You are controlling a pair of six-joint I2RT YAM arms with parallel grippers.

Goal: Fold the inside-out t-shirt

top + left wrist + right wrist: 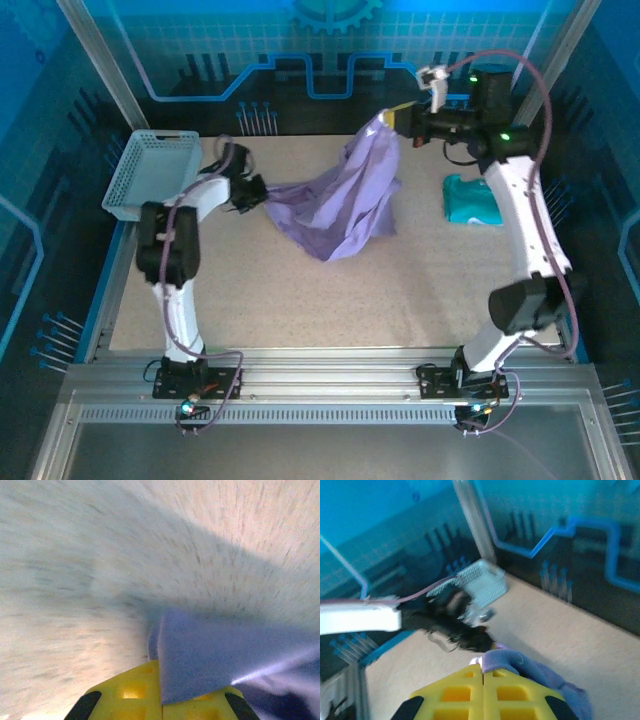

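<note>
While I watched from above, the lavender-purple soft cloth t-shirt [340, 205] hung stretched over the speckled beige table [300, 300]. One end was lifted high by the right gripper [392, 118], and the other was drawn low toward the left gripper [256, 190]. I judged they held it apart to spread the cloth for folding. The light blue mesh basket [150, 172] and the small teal garment [472, 200] sat off to the sides, out of the way. From the left wrist, the yellow fingers [130, 692] were pressed together on a purple corner just above the table. From the right wrist, that arm's fingers [455, 692] met tight, with bunched purple fabric nipped at their tips.
</note>
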